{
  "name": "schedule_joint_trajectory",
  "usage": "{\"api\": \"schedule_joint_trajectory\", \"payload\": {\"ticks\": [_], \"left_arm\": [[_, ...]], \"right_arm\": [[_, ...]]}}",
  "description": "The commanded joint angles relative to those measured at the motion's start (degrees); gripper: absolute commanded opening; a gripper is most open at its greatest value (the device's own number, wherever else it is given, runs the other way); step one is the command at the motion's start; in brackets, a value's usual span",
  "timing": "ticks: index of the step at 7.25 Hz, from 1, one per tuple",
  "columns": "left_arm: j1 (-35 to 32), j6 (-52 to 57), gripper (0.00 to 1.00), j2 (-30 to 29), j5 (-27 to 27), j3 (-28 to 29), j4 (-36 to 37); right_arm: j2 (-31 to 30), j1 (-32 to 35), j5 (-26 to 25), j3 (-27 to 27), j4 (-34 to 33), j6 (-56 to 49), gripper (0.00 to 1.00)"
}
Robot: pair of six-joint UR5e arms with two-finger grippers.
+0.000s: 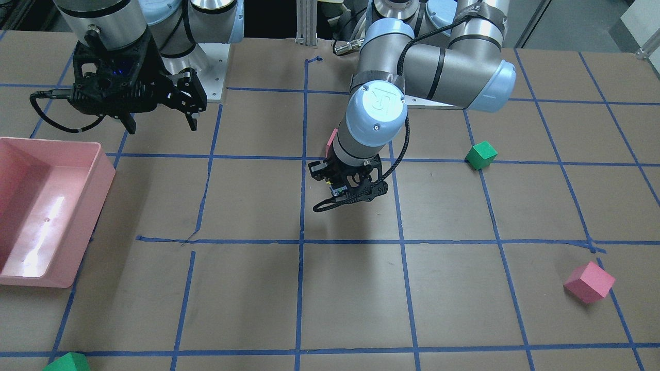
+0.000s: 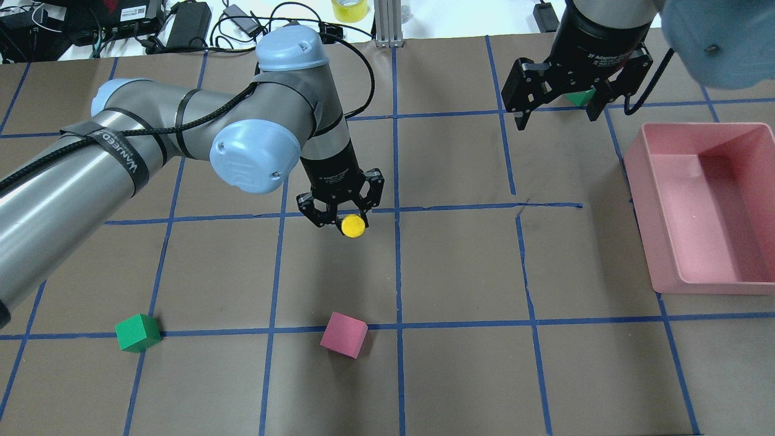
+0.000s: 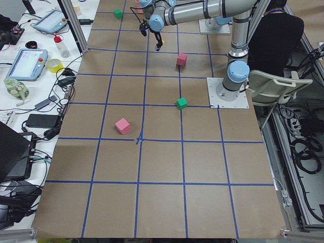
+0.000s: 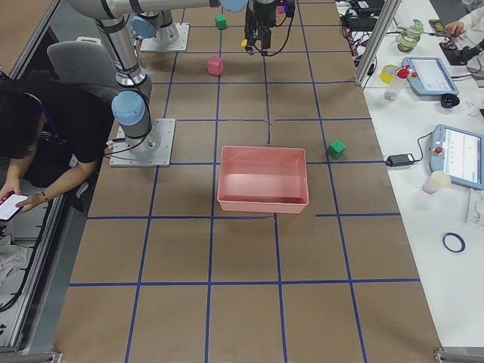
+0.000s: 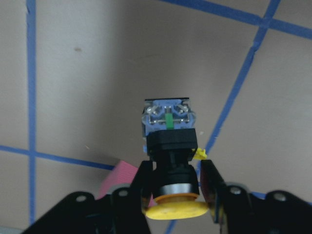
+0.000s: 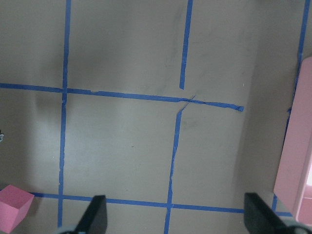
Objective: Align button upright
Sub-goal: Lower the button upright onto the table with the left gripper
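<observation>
In the overhead view our left gripper (image 2: 340,219) is pinching the button (image 2: 353,226) over the middle of the table (image 2: 460,363), cap up, presumably so its base lands first, while our right gripper (image 2: 556,118) is hanging wide open, empty. In the left wrist view we are seeing its yellow cap, black body and bluish-grey base pointing down.

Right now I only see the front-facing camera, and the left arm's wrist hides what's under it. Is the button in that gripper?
Observer: Yes. The overhead view shows the left gripper shut on the button, yellow cap facing up.
Operator: Where is it gripped?
Observer: The left wrist view shows the fingers on its black body, just below the cap.
Operator: And that pink sliver behind the wrist?
Observer: A pink cube, lying apart from the button on the robot's side.
</observation>
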Motion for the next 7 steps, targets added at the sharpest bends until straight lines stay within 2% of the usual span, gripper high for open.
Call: {"api": "schedule_joint_trajectory", "payload": {"ticks": [1, 4, 7], "left_arm": [[1.18, -14.54, 0.0, -3.48, -9.38, 0.82, 0.66], [2.4, -19.97, 0.0, -6.57, -17.14, 0.91, 1.38], [6.01, -18.05, 0.0, -10.34, -22.68, 2.31, 1.46]], "right_arm": [[0.0, 0.0, -0.07, 0.0, 0.0, -0.01, 1.0], [0.0, 0.0, -0.07, 0.0, 0.0, -0.01, 1.0], [0.0, 0.0, -0.07, 0.0, 0.0, -0.01, 1.0]]}}
